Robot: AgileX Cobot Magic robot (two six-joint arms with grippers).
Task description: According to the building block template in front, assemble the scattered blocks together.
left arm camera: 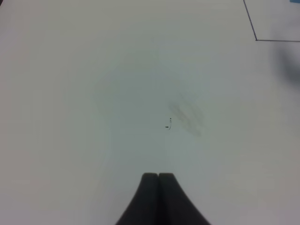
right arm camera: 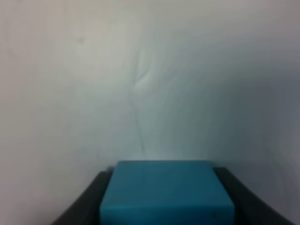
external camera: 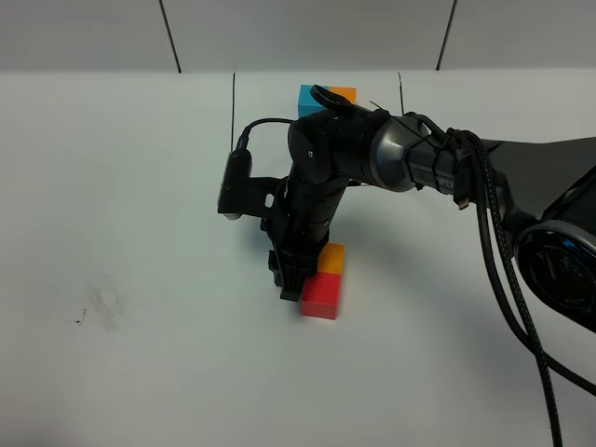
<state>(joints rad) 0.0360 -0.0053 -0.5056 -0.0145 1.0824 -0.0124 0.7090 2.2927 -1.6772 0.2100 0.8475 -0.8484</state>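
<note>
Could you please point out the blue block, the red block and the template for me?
blue block (right arm camera: pixel 166 192): right wrist view, top face, between the right hand's fingers.
red block (external camera: pixel 321 296): exterior high view, top face.
template (external camera: pixel 341 94): exterior high view, orange cube's visible top.

Beneath me lies a plain white table (external camera: pixel 140 186), evenly lit and matte. A faint grey smudge (external camera: pixel 102 307) and a tiny dark speck (external camera: pixel 81 317) mark it on my left side. Behind the table stands a pale wall (external camera: pixel 298 33) crossed by thin dark seams (external camera: pixel 170 35).
</note>
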